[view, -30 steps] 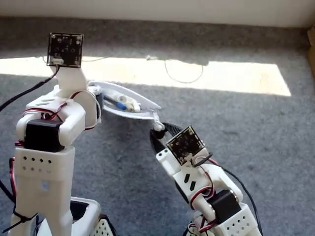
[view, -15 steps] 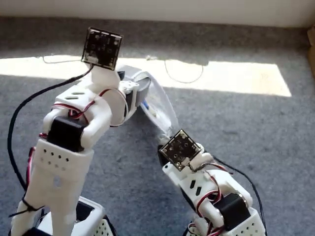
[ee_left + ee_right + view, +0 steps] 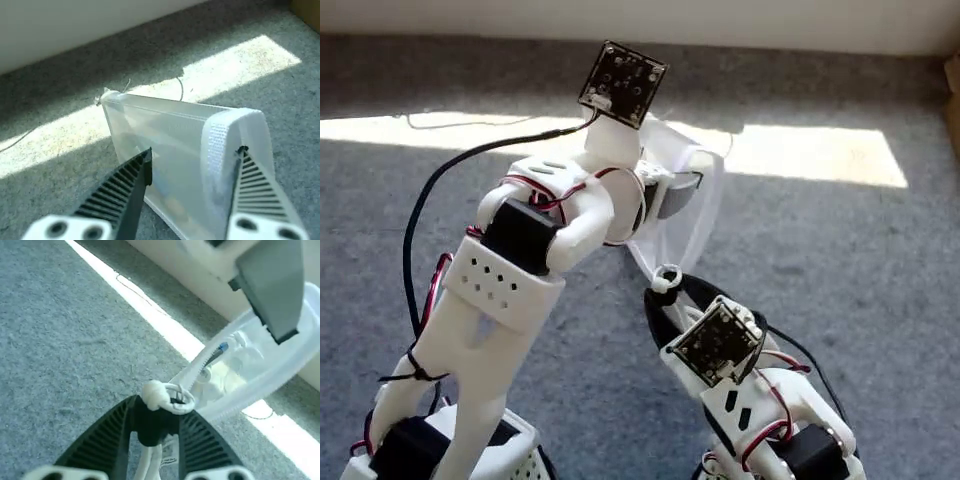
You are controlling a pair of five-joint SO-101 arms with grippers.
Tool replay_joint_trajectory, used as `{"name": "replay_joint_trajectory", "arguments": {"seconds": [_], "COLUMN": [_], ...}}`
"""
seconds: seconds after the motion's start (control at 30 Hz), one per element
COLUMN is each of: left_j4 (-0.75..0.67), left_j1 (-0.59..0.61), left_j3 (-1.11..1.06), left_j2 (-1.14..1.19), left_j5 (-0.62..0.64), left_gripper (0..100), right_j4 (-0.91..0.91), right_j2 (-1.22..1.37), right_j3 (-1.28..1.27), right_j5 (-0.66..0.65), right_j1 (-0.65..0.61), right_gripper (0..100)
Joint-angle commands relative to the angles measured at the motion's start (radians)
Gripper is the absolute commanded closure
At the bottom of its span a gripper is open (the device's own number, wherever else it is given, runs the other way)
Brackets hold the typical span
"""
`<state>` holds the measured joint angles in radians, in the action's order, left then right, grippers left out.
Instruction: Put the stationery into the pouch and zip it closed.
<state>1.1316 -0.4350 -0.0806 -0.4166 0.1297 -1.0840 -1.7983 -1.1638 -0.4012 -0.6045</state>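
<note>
The translucent pouch (image 3: pixel 682 228) hangs in the air, tilted steeply, above the grey carpet. My left gripper (image 3: pixel 672 192) is open around the pouch's upper end; in the left wrist view the pouch (image 3: pixel 165 140) lies between the fingers of this gripper (image 3: pixel 194 152), with its white fabric tab (image 3: pixel 222 145) against one finger. My right gripper (image 3: pixel 665 292) is at the pouch's lower corner, shut on the black zipper pull (image 3: pixel 152 424) with its knotted white cord (image 3: pixel 161 393). Pens, one of them blue-tipped (image 3: pixel 220 348), and pale stationery show inside the pouch (image 3: pixel 265 365).
Grey carpet (image 3: pixel 840 300) lies all around, with a sunlit strip (image 3: pixel 820 155) and a thin wire (image 3: pixel 180 89) behind the pouch. A pale wall (image 3: pixel 720 20) runs along the far side. The left arm's body (image 3: pixel 520 270) stands close beside the right arm (image 3: pixel 740 380).
The left arm has swung right and away, swinging its end of the pouch round to beyond the right gripper. The right gripper kept hold of the zipper pull and shifted slightly right.
</note>
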Motion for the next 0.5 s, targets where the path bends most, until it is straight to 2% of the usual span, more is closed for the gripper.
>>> {"name": "replay_joint_trajectory", "arguments": {"seconds": [0.0, 0.23, 0.47], "left_j4": [0.011, 0.018, 0.221], "left_j1": [-0.053, -0.079, -0.047], "left_j3": [0.079, 0.082, 0.255], "left_j2": [-0.005, -0.015, -0.015], "left_j5": [-0.009, -0.072, -0.117], "left_gripper": [74, 74, 74], "right_j4": [-0.002, -0.002, -0.001], "right_j2": [-0.007, -0.007, -0.007], "right_j3": [0.058, 0.058, 0.058], "right_j5": [-0.015, -0.015, -0.015], "right_j1": [-0.005, -0.004, -0.001], "right_gripper": [99.1, 99.1, 99.1]}}
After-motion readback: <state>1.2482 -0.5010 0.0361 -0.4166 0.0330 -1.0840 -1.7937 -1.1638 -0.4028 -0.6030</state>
